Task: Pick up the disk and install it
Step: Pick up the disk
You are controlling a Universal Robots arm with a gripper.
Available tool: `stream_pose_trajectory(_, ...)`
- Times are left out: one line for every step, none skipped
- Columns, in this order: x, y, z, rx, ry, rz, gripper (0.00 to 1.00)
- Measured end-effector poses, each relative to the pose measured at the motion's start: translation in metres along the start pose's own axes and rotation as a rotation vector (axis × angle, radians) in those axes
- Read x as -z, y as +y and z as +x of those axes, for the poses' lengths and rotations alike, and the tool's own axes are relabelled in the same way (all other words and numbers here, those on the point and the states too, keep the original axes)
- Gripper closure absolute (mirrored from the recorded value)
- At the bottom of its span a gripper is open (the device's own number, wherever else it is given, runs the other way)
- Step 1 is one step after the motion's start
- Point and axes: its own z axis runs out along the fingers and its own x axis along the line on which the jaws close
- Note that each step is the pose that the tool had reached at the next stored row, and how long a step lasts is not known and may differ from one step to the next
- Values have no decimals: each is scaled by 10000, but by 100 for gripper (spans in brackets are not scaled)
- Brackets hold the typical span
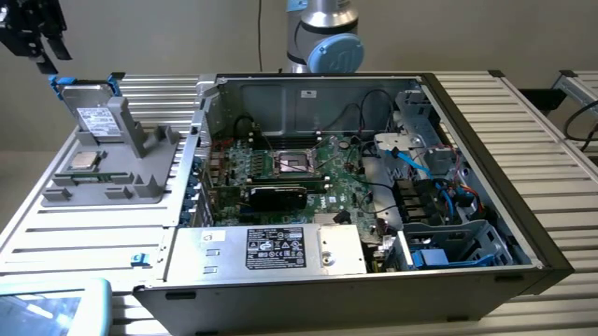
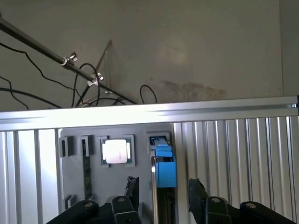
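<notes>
Nearest the exterior camera, in its bottom-left corner, one pale blue-rimmed object (image 1: pixel 52 304) is cut off by the frame. It sits on the ribbed metal surface (image 1: pixel 94 231).

High at the exterior view's left hangs the one black pincer (image 1: pixel 47 54), above the disk (image 1: pixel 94 112) and clear of it. There is one disk. It is propped on edge in one grey holder (image 1: pixel 150 143), with its white label facing out and blue carrier tabs at its upper corners. Lower in the same holder lie one square silver chip (image 1: pixel 86 161) and one green circuit strip (image 1: pixel 89 176).

In the wrist view, the pincer (image 2: pixel 163 182) has its two dark fingers (image 2: pixel 132 186) apart, one on each side of the disk's blue edge. A gap shows on both sides and nothing is gripped.

Further to the exterior view's right lies one open computer case (image 1: pixel 280 94). It holds one green motherboard (image 1: pixel 309 175) and, at its near edge, one silver power-supply box (image 1: pixel 299 248) with a black label. Behind the case rises the one arm (image 1: pixel 323 35), with a blue cap on its joint. At the case's right end, blue cables (image 1: pixel 418 162) run beside metal drive bays (image 1: pixel 458 241).
</notes>
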Motion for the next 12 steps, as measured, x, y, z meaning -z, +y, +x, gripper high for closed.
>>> stream_pose_trajectory(-18, -1, 0, 24, 1, 1, 45)
stream_pose_trajectory(-36, -1, 0, 52, 1, 1, 45)
stream_pose_trajectory(-54, -2, 0, 81, 2, 1, 45)
stream_pose_trajectory(-73, -2, 0, 116, 3, -1, 45)
stream_pose_trajectory(-91, -2, 1, 150, 4, 0, 45)
stream_pose_trajectory(-110, -3, 1, 190, 5, 0, 43)
stream_pose_trajectory(-127, -4, 1, 225, 6, -1, 43)
stream_pose_trajectory(-145, -5, 1, 258, 7, -1, 37)
stream_pose_trajectory(-163, -7, 1, 295, 8, -1, 37)
stream_pose_trajectory(-181, -11, 0, 349, 9, -2, 37)
stream_pose_trajectory(-198, -17, 0, 427, 12, -4, 37)
stream_pose_trajectory(-216, -24, 0, 518, 15, -4, 37)
